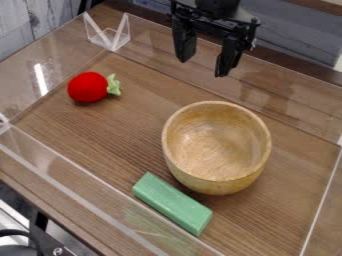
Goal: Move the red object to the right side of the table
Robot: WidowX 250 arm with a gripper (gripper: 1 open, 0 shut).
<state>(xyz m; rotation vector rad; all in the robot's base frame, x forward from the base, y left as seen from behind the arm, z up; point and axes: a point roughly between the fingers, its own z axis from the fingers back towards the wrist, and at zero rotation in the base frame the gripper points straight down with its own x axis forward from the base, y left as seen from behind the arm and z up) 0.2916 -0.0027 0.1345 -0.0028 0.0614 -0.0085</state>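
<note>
The red object point(90, 87), a small round bright-red ball with a green leafy tip on its right side, lies on the left part of the brown wood-grain table point(94, 140). My gripper point(206, 55) hangs at the back of the table, well above and to the right of the ball, far from it. Its black fingers point(227, 58) point down and stand apart, open, with nothing between them.
A large wooden bowl point(217, 146) stands right of centre, just below the gripper. A flat green rectangular block point(171, 202) lies near the front edge. Low clear acrylic walls point(107, 34) edge the tabletop.
</note>
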